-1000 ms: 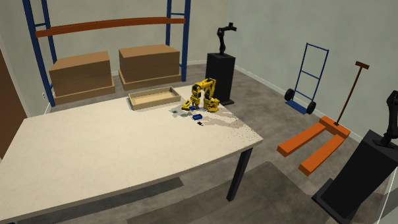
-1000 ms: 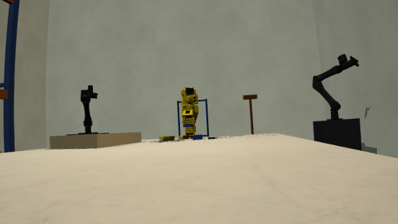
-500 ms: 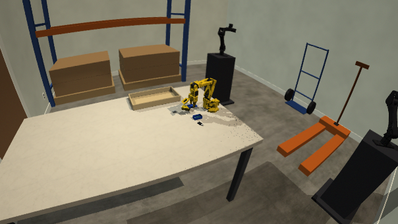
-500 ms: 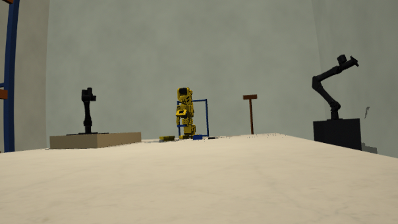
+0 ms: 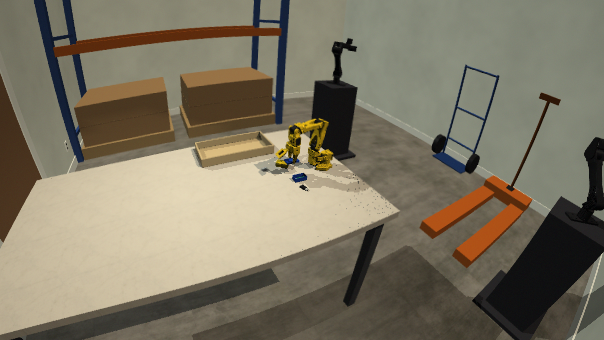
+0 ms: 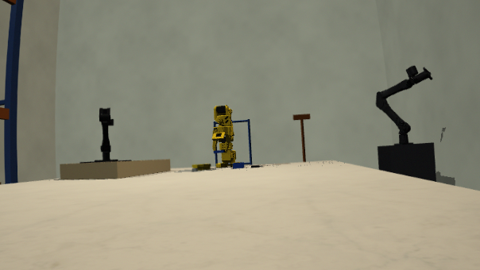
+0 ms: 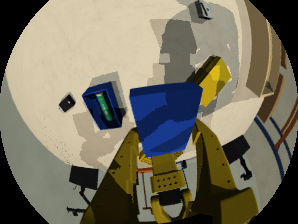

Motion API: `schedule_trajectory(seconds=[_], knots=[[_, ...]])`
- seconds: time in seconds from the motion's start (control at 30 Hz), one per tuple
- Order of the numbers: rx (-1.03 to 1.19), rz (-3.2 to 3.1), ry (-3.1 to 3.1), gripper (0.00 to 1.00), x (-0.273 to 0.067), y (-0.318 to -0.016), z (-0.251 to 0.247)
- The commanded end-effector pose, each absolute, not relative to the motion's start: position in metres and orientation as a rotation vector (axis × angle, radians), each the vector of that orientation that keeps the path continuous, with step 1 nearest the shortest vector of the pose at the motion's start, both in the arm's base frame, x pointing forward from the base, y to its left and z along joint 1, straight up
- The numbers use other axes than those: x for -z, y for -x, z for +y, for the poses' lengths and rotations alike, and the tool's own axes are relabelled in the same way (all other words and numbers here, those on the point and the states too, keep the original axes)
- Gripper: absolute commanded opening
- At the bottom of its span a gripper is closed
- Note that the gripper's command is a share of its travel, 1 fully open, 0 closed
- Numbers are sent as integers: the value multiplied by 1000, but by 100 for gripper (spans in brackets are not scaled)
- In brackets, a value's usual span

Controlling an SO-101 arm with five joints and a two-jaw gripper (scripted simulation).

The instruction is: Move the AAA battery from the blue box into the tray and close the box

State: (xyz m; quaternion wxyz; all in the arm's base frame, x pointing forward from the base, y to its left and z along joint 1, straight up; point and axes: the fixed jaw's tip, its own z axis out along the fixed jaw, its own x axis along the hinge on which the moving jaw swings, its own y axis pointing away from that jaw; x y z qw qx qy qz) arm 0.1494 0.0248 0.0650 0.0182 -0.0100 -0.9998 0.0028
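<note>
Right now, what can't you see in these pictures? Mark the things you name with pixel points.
- Whether fingertips touch behind the blue lid (image 5: 291,161) (image 7: 166,120): wrist view, lid hides them.
- Any writing on the green battery (image 7: 105,106): wrist view, too small.
- Inside the tray (image 6: 89,171): exterior view, its walls hide it.

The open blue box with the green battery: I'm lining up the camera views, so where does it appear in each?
Top: the open blue box is almost at the centre, slightly below.
Exterior: near mid-width, below mid-height.
Wrist: left of centre, left of the held lid.
Shared landmark: the small dark object near the box.
</note>
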Motion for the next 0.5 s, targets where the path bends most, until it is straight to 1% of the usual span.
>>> schedule_trajectory(seconds=[0.0,0.47], knots=[[0,-3142,28,21,-70,-152,24],[0,-3142,28,21,-71,-153,21]])
